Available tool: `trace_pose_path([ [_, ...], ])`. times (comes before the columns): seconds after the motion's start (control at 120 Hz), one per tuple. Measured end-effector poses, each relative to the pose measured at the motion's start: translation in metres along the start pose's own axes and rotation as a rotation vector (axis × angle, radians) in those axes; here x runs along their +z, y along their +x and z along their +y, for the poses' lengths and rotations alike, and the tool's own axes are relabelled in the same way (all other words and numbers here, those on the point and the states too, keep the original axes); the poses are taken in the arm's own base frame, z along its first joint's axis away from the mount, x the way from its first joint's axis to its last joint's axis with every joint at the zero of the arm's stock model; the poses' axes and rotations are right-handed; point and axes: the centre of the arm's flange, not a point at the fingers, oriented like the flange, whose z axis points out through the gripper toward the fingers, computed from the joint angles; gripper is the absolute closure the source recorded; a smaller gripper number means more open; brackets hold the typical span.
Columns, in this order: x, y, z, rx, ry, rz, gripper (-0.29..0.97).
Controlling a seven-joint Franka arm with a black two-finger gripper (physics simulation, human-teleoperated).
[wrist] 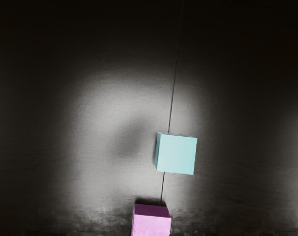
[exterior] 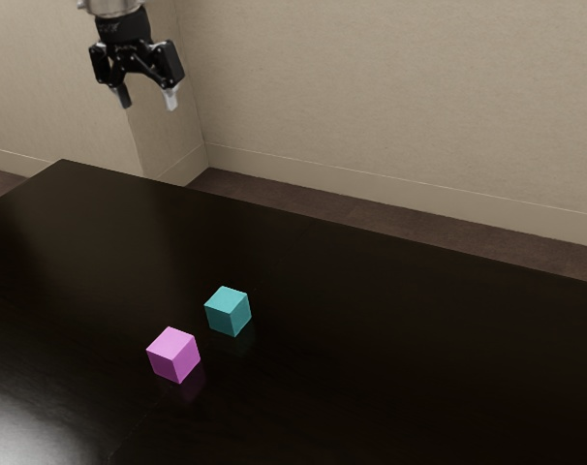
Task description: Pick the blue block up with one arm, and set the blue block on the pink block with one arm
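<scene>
A blue-teal block (exterior: 228,310) rests on the dark table (exterior: 390,339), near its middle. Just in front of it, toward the exterior view's left, lies a pink block (exterior: 173,354), a small gap apart from the blue one. My gripper (exterior: 148,95) hangs high above the table at the upper left of the exterior view, open, with nothing between its fingers. From the wrist camera I look down on the blue block (wrist: 176,153) and part of the pink block (wrist: 152,221), both far below the hand.
The dark glossy table has a thin seam (wrist: 172,103) running past the blue block. A beige wall (exterior: 400,87) with a baseboard stands behind the table, and a strip of floor (exterior: 390,213) lies between them.
</scene>
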Motion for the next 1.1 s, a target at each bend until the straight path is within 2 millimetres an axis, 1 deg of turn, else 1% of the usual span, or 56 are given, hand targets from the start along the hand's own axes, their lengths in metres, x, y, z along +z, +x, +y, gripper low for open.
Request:
trace_pose_path([
  [0.125,0.004,-0.003,0.001,0.002,-0.007,-0.043,0.0],
  [0.142,0.003,-0.005,0.001,0.003,-0.007,-0.044,0.0],
  [0.15,-0.001,-0.007,0.002,0.004,-0.006,-0.039,0.0],
  [0.167,-0.016,-0.014,0.003,0.007,-0.003,-0.017,0.0],
  [0.183,-0.038,-0.027,0.005,0.012,0.008,0.019,0.0],
  [0.2,-0.066,-0.044,0.009,0.021,0.021,0.066,0.0],
  [0.233,-0.132,-0.093,0.025,0.057,0.035,0.186,0.0],
  [0.242,-0.145,-0.104,0.031,0.069,0.038,0.211,0.0],
  [0.258,-0.165,-0.124,0.042,0.094,0.043,0.251,0.0],
  [0.267,-0.172,-0.131,0.047,0.108,0.045,0.267,0.0],
  [0.283,-0.18,-0.141,0.059,0.135,0.048,0.288,0.0],
  [0.317,-0.18,-0.146,0.085,0.191,0.053,0.293,0.0],
  [0.333,-0.175,-0.143,0.098,0.219,0.051,0.284,0.0],
  [0.367,-0.153,-0.129,0.123,0.269,0.048,0.242,0.0],
  [0.392,-0.129,-0.113,0.133,0.287,0.051,0.198,0.0],
  [0.408,-0.11,-0.097,0.135,0.287,0.054,0.164,0.0],
  [0.425,-0.091,-0.081,0.13,0.276,0.058,0.134,0.01],
  [0.475,-0.042,-0.039,0.102,0.223,0.066,0.062,0.0],
  [0.508,-0.01,-0.015,0.089,0.2,0.067,0.021,0.0],
  [0.558,0.033,0.01,0.076,0.183,0.065,-0.024,0.0],
  [0.625,0.076,0.031,0.068,0.175,0.062,-0.06,0.0],
  [0.683,0.1,0.041,0.064,0.172,0.06,-0.069,0.0],
  [0.733,0.112,0.046,0.062,0.174,0.059,-0.068,0.0],
  [0.792,0.133,0.052,0.061,0.176,0.057,-0.074,0.0],
  [0.825,0.151,0.054,0.06,0.176,0.055,-0.088,0.0],
  [0.892,0.188,0.053,0.055,0.171,0.052,-0.123,0.0],
  [0.925,0.204,0.051,0.052,0.166,0.049,-0.134,0.0],
  [1.025,0.244,0.049,0.05,0.164,0.037,-0.148,0.0],
  [1.1,0.263,0.051,0.044,0.155,0.029,-0.139,0.0],
])
